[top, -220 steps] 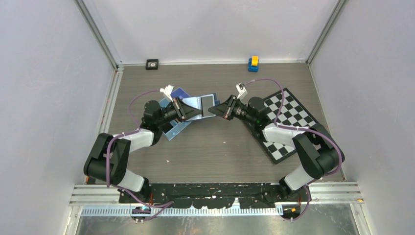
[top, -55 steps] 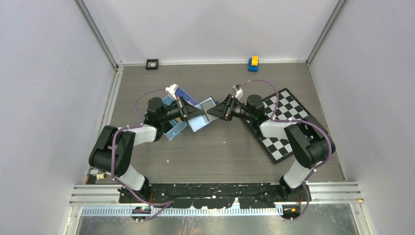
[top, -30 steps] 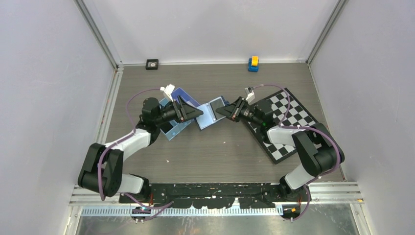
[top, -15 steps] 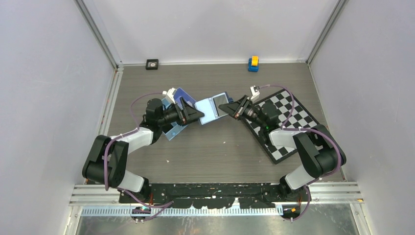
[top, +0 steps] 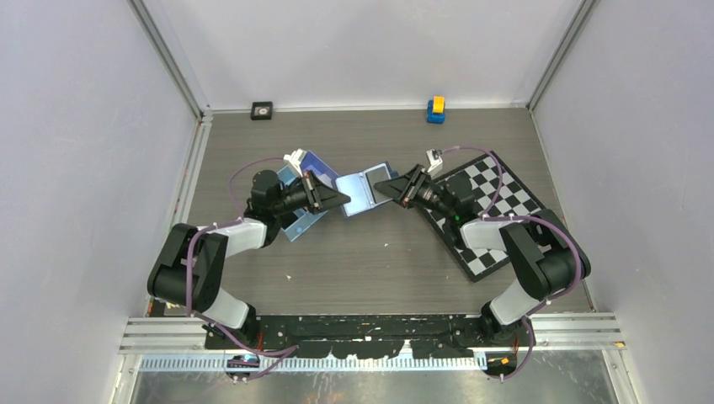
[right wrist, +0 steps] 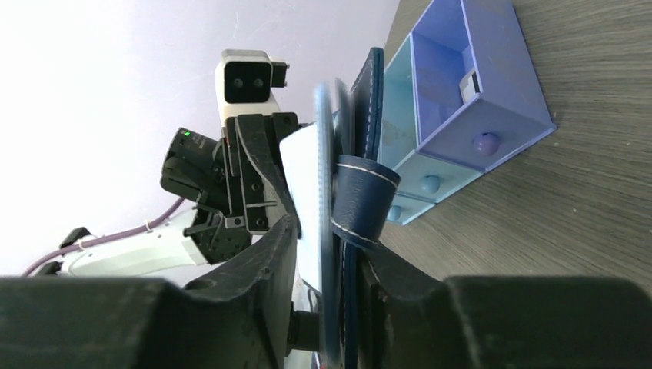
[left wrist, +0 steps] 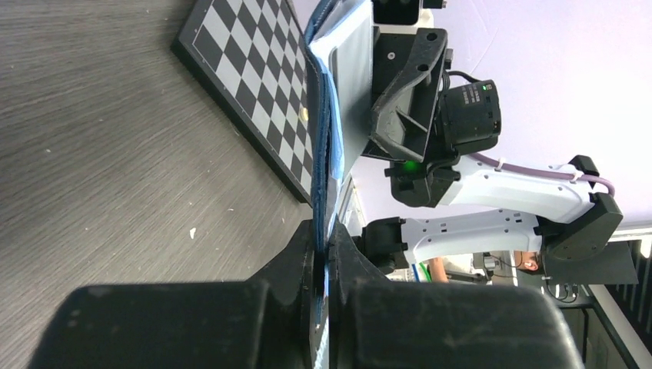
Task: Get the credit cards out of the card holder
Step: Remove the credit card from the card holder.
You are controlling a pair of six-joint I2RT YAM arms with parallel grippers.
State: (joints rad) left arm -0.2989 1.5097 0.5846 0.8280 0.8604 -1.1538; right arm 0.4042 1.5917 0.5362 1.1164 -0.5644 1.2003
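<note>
The card holder [top: 355,195] hangs open like a book above the table between my two grippers, with its light-blue inside facing up. My left gripper [top: 343,200] is shut on its left edge; in the left wrist view [left wrist: 323,250] the pads pinch the navy edge [left wrist: 321,115]. A grey credit card [top: 376,178] sits in the right half and also shows in the left wrist view [left wrist: 352,84]. My right gripper [top: 379,183] straddles that half. In the right wrist view [right wrist: 327,246] one finger lies against the navy cover [right wrist: 367,84], and a gap shows beside the other finger.
A light-blue three-compartment tray [top: 296,220] lies under my left wrist and shows in the right wrist view [right wrist: 461,84]. A chessboard [top: 492,210] lies under my right arm. A yellow-and-blue toy [top: 435,109] and a small black square [top: 262,110] stand at the back wall.
Over the last seconds the card holder has swung and shifted toward the right, with both grippers at it. In the last half second my right gripper edged slightly left over the card.
</note>
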